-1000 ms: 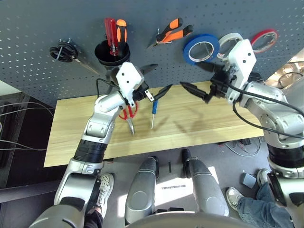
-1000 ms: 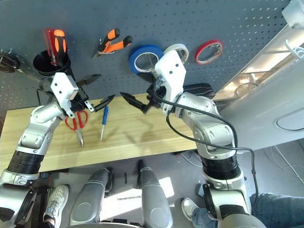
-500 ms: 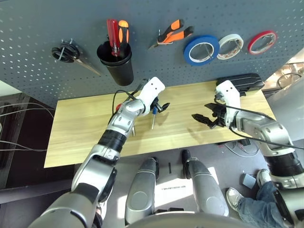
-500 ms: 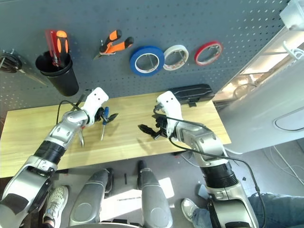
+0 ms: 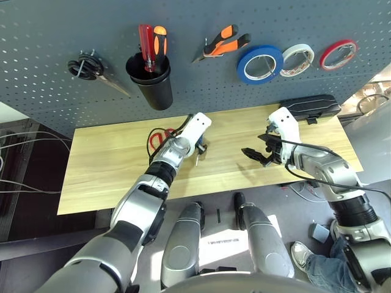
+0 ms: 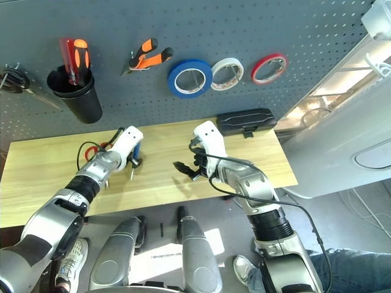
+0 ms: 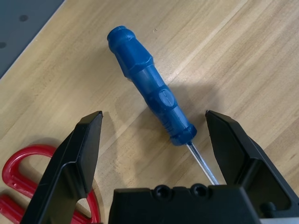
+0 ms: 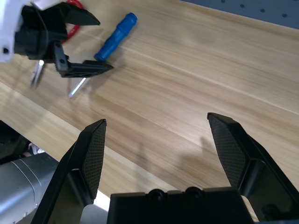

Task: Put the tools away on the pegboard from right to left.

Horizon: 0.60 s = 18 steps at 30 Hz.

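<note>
done: blue tape roll (image 5: 259, 63), pliers (image 5: 221, 41) on pegboard (image 5: 55, 24) | left: screwdriver (image 7: 150, 87), scissors (image 7: 28, 161) on desk (image 5: 110, 171) | left claw (image 7: 156, 133) apart around screwdriver, right claw (image 8: 161, 135) apart, empty

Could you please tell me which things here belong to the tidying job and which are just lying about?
Job:
- blue screwdriver, on the table between the open left gripper fingers
- red scissors, on the table
- pliers and blue tape, hung on the pegboard

Lying about:
- white tape, red tape
- black cup with two screwdrivers
- black case
- black scissors
</note>
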Available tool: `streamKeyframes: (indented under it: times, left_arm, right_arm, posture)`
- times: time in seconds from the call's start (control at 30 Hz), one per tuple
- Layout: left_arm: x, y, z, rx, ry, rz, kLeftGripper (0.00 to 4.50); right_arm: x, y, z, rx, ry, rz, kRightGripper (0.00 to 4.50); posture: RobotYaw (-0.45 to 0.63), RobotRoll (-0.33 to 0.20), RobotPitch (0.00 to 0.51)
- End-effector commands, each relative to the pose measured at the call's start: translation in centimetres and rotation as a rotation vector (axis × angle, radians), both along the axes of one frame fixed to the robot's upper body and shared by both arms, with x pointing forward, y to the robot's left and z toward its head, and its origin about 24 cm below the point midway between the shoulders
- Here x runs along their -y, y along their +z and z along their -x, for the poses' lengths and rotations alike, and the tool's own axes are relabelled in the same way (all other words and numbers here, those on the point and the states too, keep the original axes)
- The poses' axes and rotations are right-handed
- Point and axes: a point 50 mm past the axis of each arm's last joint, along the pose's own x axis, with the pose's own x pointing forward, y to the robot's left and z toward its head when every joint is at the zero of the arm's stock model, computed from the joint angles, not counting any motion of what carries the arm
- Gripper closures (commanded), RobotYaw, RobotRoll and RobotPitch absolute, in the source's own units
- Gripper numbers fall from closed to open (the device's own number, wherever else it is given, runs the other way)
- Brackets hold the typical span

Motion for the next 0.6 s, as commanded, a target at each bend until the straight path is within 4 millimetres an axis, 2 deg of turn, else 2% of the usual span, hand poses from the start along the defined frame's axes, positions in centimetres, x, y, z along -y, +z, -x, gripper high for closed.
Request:
streamKeyframes:
  times: [0.03,0.3,0.37,0.43,0.6]
  left_arm:
    - [0.2,-2.5,1.4,-0.095,0.034,0.028,0.00]
    - [1.7,-2.2,1.3,-0.117,0.054,0.132,2.60]
    - [2.0,-1.7,1.0,-0.090,0.045,0.159,3.22]
    - [2.9,-0.6,0.7,-0.012,-0.034,0.234,3.87]
    - [1.6,1.3,1.4,0.222,-0.037,0.316,3.97]
  right_arm:
    - [0.1,0.2,0.1,-0.003,-0.011,-0.003,0.02]
    - [1.0,0.9,-0.4,0.021,-0.030,0.006,0.00]
    - [1.1,1.0,-0.4,0.025,-0.026,0.006,0.00]
    - [1.3,1.1,-0.4,0.028,-0.008,0.008,0.00]
    - [2.3,1.3,-0.1,0.026,0.023,0.026,0.00]
  posture:
    - [0.05,0.000,0.283]
    - [0.05,0.000,0.279]
    - [0.06,0.000,0.278]
    - [0.06,0.000,0.277]
    - [0.06,0.000,0.278]
